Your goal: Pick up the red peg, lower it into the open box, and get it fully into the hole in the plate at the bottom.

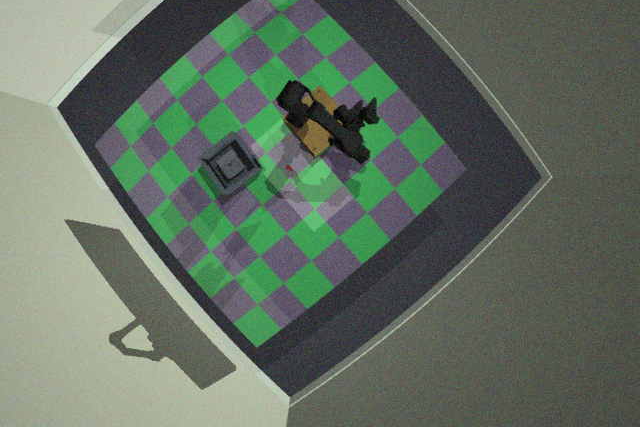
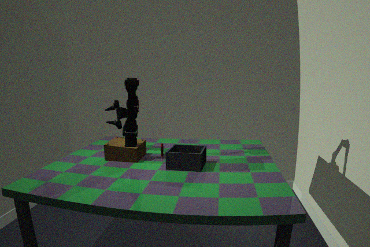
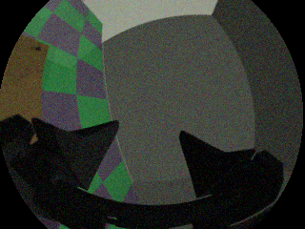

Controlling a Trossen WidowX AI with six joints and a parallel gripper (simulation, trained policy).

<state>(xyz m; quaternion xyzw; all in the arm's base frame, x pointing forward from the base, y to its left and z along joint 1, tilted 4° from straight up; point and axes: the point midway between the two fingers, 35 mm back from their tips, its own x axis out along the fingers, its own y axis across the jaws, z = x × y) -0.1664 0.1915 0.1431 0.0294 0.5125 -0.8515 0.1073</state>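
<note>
Exterior view has the peg (image 1: 288,168) (image 2: 162,150) upright on the counter (image 1: 315,262) (image 2: 155,216) (image 3: 59,76), nearer its far edge than its near one, between the block (image 1: 315,140) (image 2: 119,151) (image 3: 21,76) and the box (image 1: 245,180) (image 2: 183,161). Standing on end probably suits a grasp from above or the side; the box's open top leaves a way down to the plate (image 1: 237,166). The block raises the arm (image 1: 330,125) (image 2: 131,113). The gripper (image 1: 367,100) (image 2: 106,115) (image 3: 150,129) is released, fingers wide with nothing between them, pointing towards the counter's left edge; the peg lies lower, well apart, away from where they point
</note>
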